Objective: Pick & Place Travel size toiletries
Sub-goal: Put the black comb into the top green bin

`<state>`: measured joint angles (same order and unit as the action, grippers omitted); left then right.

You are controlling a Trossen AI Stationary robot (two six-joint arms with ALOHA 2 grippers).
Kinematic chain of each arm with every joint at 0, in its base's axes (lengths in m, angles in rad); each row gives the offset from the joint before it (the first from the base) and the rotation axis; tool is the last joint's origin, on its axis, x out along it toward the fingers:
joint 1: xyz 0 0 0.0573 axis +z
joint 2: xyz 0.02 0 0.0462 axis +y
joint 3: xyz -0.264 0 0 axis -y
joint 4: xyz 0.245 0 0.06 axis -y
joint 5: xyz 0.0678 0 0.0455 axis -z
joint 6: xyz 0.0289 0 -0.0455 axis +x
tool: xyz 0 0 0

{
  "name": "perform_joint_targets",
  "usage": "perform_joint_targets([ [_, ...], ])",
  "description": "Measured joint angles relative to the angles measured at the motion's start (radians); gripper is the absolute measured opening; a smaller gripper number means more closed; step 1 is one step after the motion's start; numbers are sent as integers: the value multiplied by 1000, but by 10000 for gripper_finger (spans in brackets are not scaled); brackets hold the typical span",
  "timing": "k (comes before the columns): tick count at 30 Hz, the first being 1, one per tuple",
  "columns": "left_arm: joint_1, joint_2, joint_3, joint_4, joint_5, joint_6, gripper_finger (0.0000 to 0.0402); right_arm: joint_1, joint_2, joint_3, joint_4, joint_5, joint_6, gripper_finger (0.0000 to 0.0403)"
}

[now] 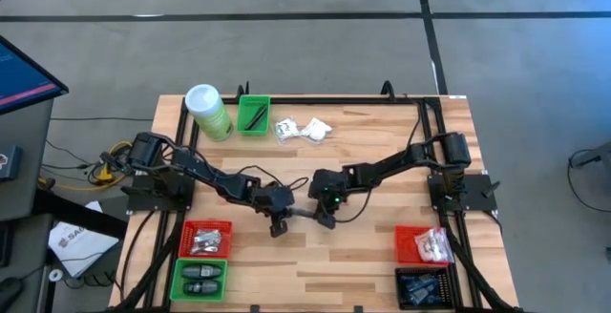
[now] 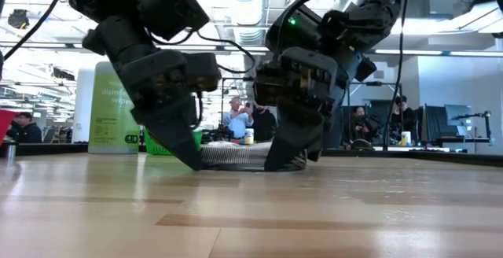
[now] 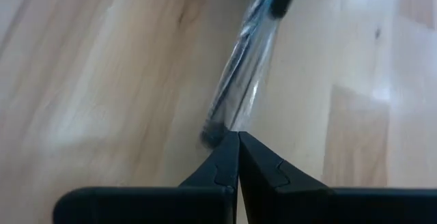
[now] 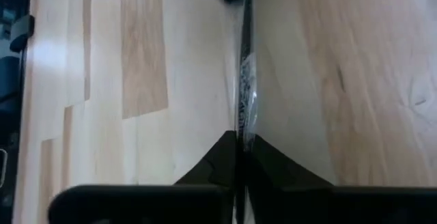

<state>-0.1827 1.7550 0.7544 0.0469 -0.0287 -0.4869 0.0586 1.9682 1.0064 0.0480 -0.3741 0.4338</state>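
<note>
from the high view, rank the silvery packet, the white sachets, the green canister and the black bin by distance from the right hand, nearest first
1. Silvery packet: at mid-table, gripped at one end by the right hand, with the left hand at its other end.
2. White sachets: far edge, loose on the wood.
3. Black bin: near right corner.
4. Green canister: far left corner.

You see a silvery clear packet [image 3: 242, 74], pale striped wood table [image 1: 363, 256], red bins [image 1: 206, 239], green canister [image 1: 208, 113].

Partial white lettering "disinfe… wipe…" can be read on green canister [image 2: 108, 105], low view; no other text is legible.
</note>
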Motion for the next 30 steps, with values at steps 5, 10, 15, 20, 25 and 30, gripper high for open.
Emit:
perform_joint_targets([
  [5, -13, -102, -5, -29, -45, -16, 1, 4, -33, 15, -60, 0, 6, 7],
  [10, -14, -230, -3, -8, -94, -25, 1, -4, -125, 25, -81, 55, 11, 7],
  [15, -13, -363, -2, 82, -149, -29, 1, -31, -222, 25, -145, 108, 12, 5],
  [20, -14, -444, 0, 283, -156, -2, 1, -55, -254, 25, -182, 124, 33, 3],
  [25, -11, -459, 1, 398, -168, 11, 1, -56, -255, 25, -179, 131, 39, 2],
  [30, 23, -458, 1, 433, -171, 17, 1, -35, -254, 25, -178, 137, 39, 1],
])
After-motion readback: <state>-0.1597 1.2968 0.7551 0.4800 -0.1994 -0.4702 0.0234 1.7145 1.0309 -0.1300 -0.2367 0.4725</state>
